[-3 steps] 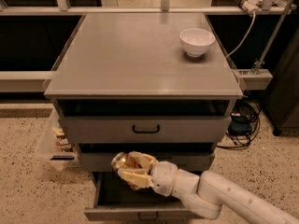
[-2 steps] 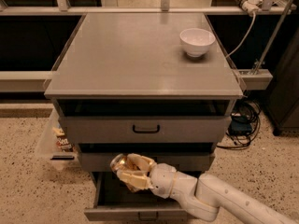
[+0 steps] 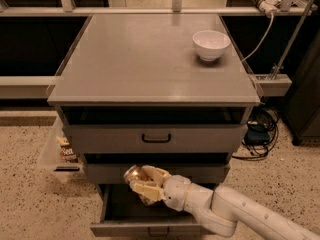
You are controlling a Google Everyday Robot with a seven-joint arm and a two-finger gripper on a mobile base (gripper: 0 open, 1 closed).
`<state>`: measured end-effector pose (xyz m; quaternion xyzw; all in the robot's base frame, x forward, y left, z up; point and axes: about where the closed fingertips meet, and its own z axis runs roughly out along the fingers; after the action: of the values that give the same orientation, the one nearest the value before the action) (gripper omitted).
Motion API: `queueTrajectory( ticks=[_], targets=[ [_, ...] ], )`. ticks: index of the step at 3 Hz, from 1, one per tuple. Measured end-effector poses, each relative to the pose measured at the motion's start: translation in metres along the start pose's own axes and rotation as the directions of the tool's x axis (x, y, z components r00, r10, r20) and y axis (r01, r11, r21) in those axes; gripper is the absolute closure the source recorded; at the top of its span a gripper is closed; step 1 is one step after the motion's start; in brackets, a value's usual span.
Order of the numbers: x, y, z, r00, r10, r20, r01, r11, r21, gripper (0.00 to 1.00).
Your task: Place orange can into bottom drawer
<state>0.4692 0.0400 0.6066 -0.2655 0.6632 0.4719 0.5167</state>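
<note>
A: Orange can (image 3: 133, 174), pointing which way?
B: Slanted. Silver end up and left, toward the front of the middle drawer (image 3: 205, 173); long axis running down and right into the grip. Held over the dark inside of the open bottom drawer (image 3: 150, 229).
A: And the gripper (image 3: 145, 184)?
B: Closed around the can, fingers (image 3: 153, 173) clamped on its body.
A: Arm (image 3: 240, 211)?
B: Reaching in low from the lower right, wrist angled up and left. Beyond that, white bowl (image 3: 211, 44) on the cabinet top (image 3: 140, 59), near the back right corner.
</note>
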Motion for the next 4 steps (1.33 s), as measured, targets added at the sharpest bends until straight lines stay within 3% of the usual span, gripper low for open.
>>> queueTrajectory(
  ticks=[1, 2, 3, 4],
  targets=[
    [0.028, -0.037, -0.02, 0.996, 0.078, -0.04, -0.072, 0.989, 0.129, 1.0],
    [0.058, -0.07, -0.041, 0.986, 0.156, -0.06, -0.137, 0.9582, 0.251, 1.0],
    [0.086, -0.11, -0.065, 0.974, 0.223, -0.046, -0.191, 0.9107, 0.366, 1.0],
    [0.086, -0.109, -0.064, 0.974, 0.223, -0.047, -0.191, 0.9115, 0.364, 1.0]
  ],
)
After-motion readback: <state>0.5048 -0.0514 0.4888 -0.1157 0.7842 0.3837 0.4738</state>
